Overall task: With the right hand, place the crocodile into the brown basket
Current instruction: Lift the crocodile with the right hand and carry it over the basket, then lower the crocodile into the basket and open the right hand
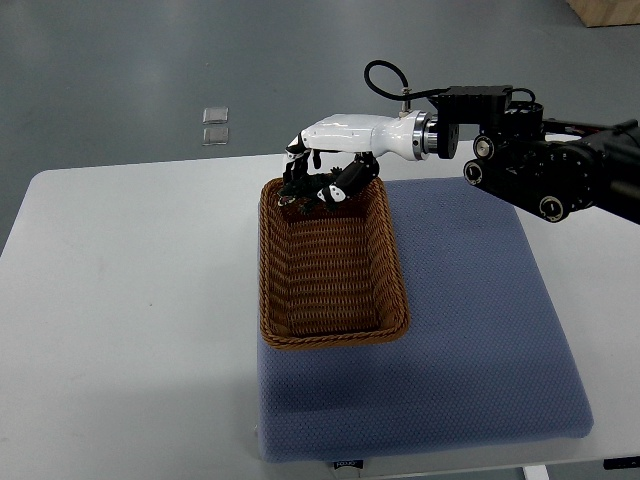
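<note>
Basket on the left part of the mat, mat on the table. Right hand over the basket's far end, arm entering from the right. Two small squares on the floor behind the table.

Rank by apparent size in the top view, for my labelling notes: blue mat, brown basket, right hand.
1. blue mat
2. brown basket
3. right hand, though it is nearer the camera, so it looks enlarged.

No words to read

The small tag on the front edge of the blue mat is too tiny to read.
</note>
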`<control>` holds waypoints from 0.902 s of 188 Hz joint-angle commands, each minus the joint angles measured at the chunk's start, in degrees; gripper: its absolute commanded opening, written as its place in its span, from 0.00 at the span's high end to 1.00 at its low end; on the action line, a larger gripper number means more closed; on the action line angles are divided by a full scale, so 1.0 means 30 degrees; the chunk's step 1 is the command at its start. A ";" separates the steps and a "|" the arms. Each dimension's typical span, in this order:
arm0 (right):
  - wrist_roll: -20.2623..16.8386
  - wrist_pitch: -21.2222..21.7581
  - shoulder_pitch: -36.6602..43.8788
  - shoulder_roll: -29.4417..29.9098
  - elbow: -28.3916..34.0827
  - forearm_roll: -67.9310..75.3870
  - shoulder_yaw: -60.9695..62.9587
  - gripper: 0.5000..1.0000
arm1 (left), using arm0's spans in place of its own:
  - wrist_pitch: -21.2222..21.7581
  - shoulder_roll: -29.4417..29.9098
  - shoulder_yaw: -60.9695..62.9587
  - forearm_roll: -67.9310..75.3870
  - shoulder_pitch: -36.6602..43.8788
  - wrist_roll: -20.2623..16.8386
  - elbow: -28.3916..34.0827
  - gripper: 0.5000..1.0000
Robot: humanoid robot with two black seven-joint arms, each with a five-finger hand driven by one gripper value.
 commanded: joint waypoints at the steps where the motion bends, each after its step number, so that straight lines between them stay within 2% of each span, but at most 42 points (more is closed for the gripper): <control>1: -0.0003 -0.0026 0.0028 0.0076 0.0282 -0.0211 -0.0499 1.00 | -0.0004 0.0000 0.0000 0.0000 0.0000 0.0000 -0.0003 0.00; 89: -0.0061 -0.0260 -0.1261 0.1600 0.0223 -0.0534 -0.1173 1.00 | 0.0025 0.0000 0.0000 0.0000 0.0000 0.0000 -0.0003 0.00; 159: -0.0208 -0.0817 -0.2199 0.1981 -0.0832 -0.0797 -0.1202 1.00 | -0.0004 0.0000 0.0000 0.0000 0.0000 0.0000 -0.0003 0.00; 170: -0.0237 -0.0817 -0.2463 0.2098 -0.1095 -0.0797 -0.1173 0.86 | -0.0004 0.0000 0.0000 0.0000 0.0000 0.0000 -0.0003 0.00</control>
